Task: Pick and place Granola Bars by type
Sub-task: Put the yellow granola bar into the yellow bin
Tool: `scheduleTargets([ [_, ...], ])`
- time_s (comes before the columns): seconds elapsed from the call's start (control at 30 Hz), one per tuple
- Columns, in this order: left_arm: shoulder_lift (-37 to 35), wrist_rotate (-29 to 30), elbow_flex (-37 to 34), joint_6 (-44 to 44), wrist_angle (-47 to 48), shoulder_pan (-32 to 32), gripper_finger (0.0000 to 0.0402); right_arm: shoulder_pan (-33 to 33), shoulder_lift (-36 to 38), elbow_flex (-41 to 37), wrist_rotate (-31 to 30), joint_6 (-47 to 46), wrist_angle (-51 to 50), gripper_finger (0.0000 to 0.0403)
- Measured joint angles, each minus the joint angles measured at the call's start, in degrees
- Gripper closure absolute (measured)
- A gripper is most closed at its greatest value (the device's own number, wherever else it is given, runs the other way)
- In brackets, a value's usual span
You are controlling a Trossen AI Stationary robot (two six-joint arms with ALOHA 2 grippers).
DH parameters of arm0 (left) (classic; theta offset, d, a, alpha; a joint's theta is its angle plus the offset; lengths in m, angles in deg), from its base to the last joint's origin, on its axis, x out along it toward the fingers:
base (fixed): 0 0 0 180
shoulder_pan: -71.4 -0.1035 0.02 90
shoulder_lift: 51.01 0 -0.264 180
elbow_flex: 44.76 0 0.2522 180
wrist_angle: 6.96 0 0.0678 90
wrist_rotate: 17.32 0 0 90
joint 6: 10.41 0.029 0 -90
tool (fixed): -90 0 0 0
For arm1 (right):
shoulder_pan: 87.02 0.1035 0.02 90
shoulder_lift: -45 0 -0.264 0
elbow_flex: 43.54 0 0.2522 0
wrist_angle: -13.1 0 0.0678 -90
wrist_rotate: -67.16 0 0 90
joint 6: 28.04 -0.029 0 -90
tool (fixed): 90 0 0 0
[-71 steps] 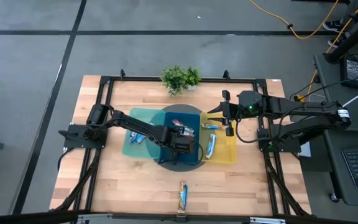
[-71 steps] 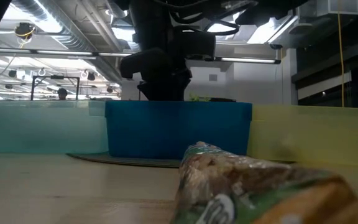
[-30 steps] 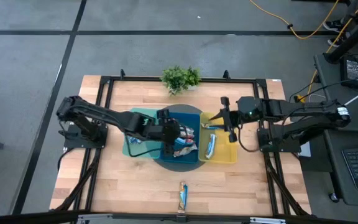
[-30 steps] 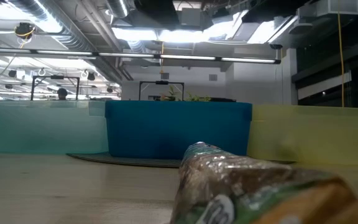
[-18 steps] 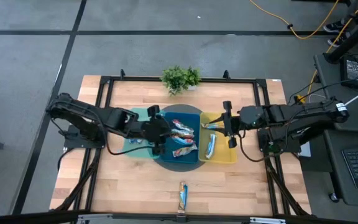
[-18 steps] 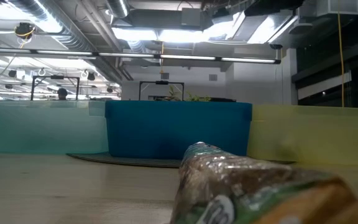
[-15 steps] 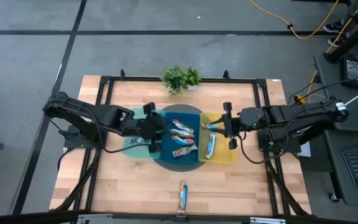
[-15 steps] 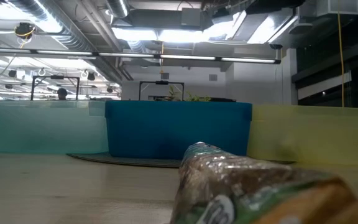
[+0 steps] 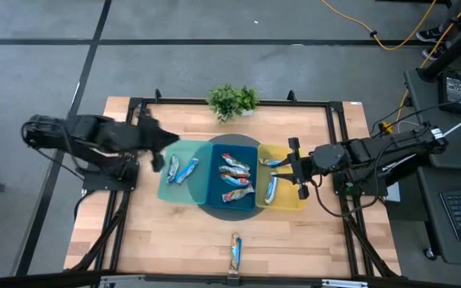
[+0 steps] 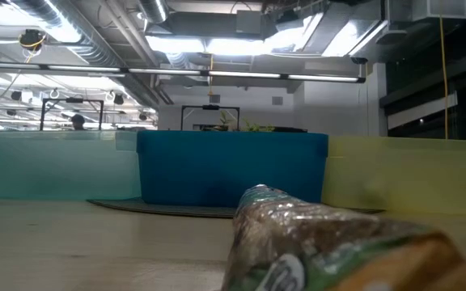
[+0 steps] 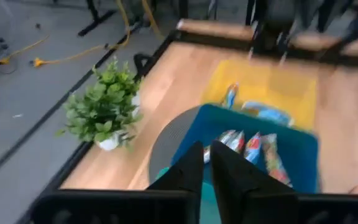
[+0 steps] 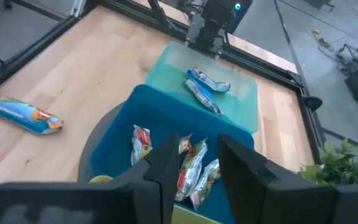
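Left arm has pulled back to the table's left edge, left gripper (image 9: pixel 152 142) fingers together, empty. Right gripper (image 9: pixel 297 167) over yellow plastic bin (image 9: pixel 294 198), fingers apart. One shiny blue foil-wrapped bar (image 9: pixel 235 251) lies loose near front edge; prob. next pick, needing a long reach.

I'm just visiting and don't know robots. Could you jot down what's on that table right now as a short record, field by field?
Teal tray: two bars
Blue tray: four bars
Yellow tray: two bars
Loose bar: on the wood near the front edge
Plant: back edge
Left gripper: by the teal tray's left side, shut, empty
Right gripper: over the yellow tray, open, empty
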Motion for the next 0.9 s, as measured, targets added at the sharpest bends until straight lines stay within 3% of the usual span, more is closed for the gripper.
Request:
scheduleTargets([
  [0.2, -19.5, -7.8, -21.1, 1.3, -24.7, -6.3, 0.0398, 0.0, -0.2, 0.0, -0.7, -1.3, 0.0, 0.0288],
  [0.4, -31.5, -17.9, -41.9, -1.1, -44.2, -12.3, 0.0400, 0.0, -0.2, 0.0, -0.7, -1.8, 0.1, 0.0288],
  [0.67, -47.4, -18.3, -60.4, -9.7, -51.2, -16.1, 0.0401, 0.0, -0.2, 0.0, -0.7, -2.8, 0.1, 0.0288],
  [0.77, -53.2, -21.6, -63.7, -11.3, -50.1, -17.0, 0.0399, 0.0, -0.2, 0.0, -0.7, -2.9, 0.1, 0.0288],
  [0.9, -53.1, -24.8, -64.4, -11.2, -49.1, -18.8, 0.0401, -0.1, -0.2, 0.0, -0.6, -2.9, -0.4, 0.0288],
])
